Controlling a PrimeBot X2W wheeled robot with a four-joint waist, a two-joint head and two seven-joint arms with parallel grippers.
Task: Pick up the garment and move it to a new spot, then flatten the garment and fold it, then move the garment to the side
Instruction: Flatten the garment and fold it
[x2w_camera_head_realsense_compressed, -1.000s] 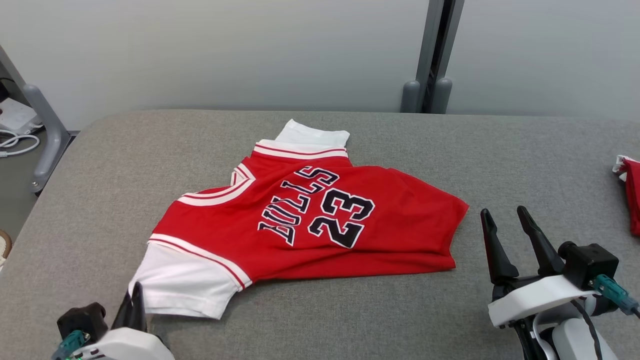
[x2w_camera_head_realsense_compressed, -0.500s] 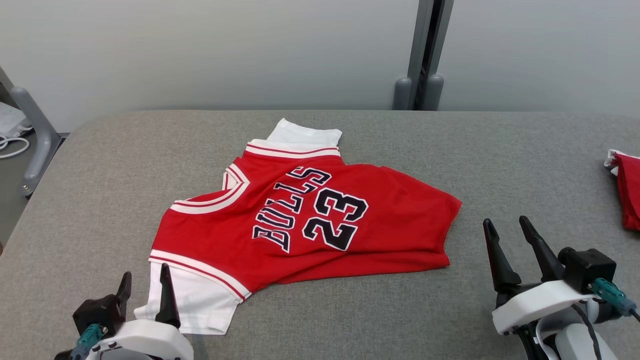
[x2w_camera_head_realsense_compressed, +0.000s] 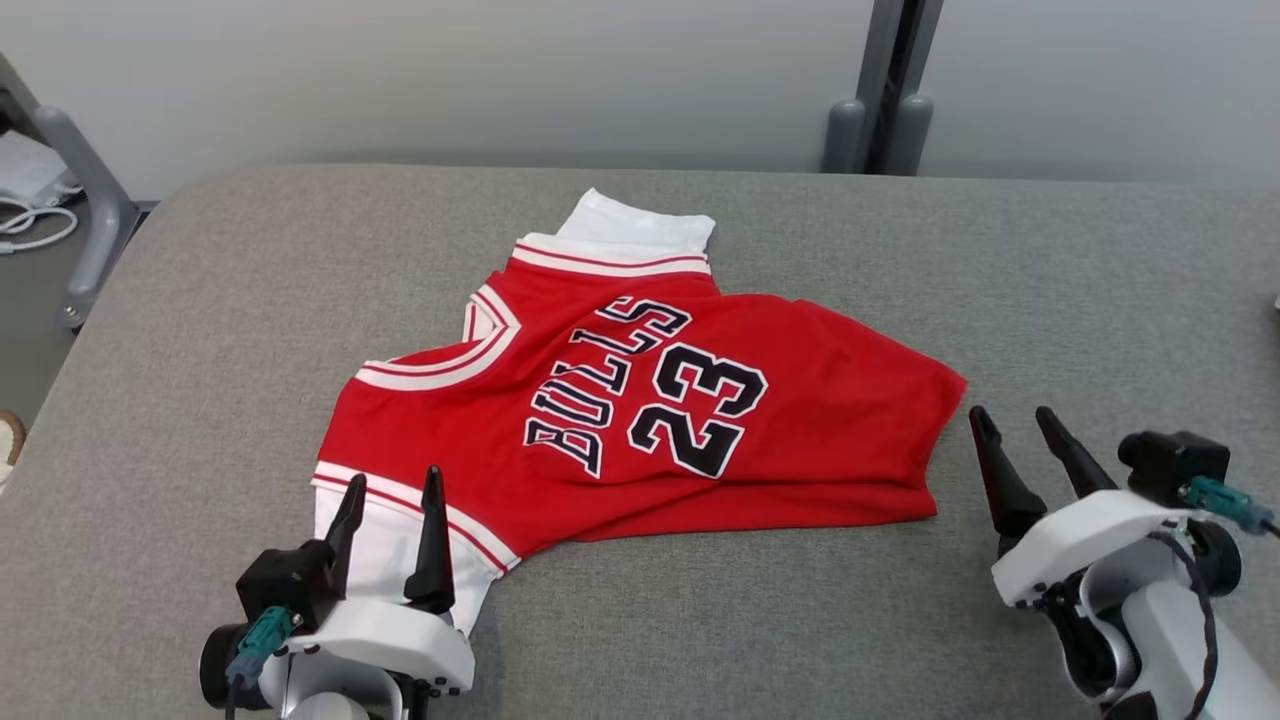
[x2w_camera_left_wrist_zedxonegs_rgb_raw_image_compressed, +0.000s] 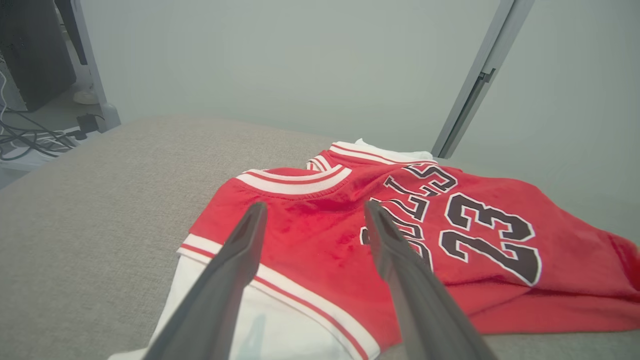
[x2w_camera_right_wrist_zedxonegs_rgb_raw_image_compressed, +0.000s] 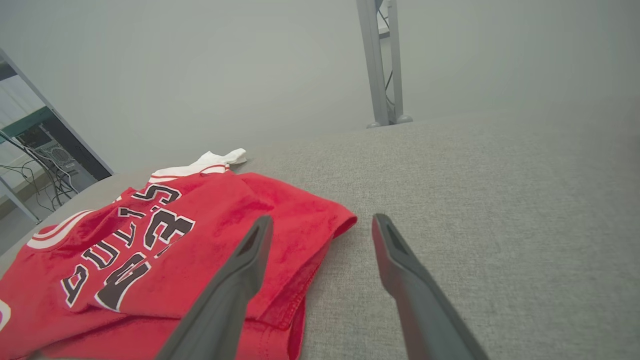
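Note:
The garment (x2w_camera_head_realsense_compressed: 640, 420) is a red jersey with white sleeves and "BULLS 23" in black, lying spread on the grey padded table (x2w_camera_head_realsense_compressed: 200, 300). My left gripper (x2w_camera_head_realsense_compressed: 395, 483) stands open over the near white sleeve (x2w_camera_head_realsense_compressed: 385, 545), nothing between its fingers. In the left wrist view the garment (x2w_camera_left_wrist_zedxonegs_rgb_raw_image_compressed: 450, 235) lies under and beyond the open left gripper (x2w_camera_left_wrist_zedxonegs_rgb_raw_image_compressed: 312, 212). My right gripper (x2w_camera_head_realsense_compressed: 1010, 425) is open just right of the jersey's hem corner, above the table. The right wrist view shows the right gripper (x2w_camera_right_wrist_zedxonegs_rgb_raw_image_compressed: 320, 222) open, its left finger over the garment's (x2w_camera_right_wrist_zedxonegs_rgb_raw_image_compressed: 165, 245) red hem.
The table's left edge drops to the floor, where a grey frame leg (x2w_camera_head_realsense_compressed: 90, 220) and cables (x2w_camera_head_realsense_compressed: 30, 225) stand. A grey post (x2w_camera_head_realsense_compressed: 885, 90) rises behind the table's far edge. Bare grey padding stretches right of the jersey.
My left gripper opened, letting go of the white sleeve, and moved up and right over it. The head camera shifted, so the red cloth at the right edge left the picture.

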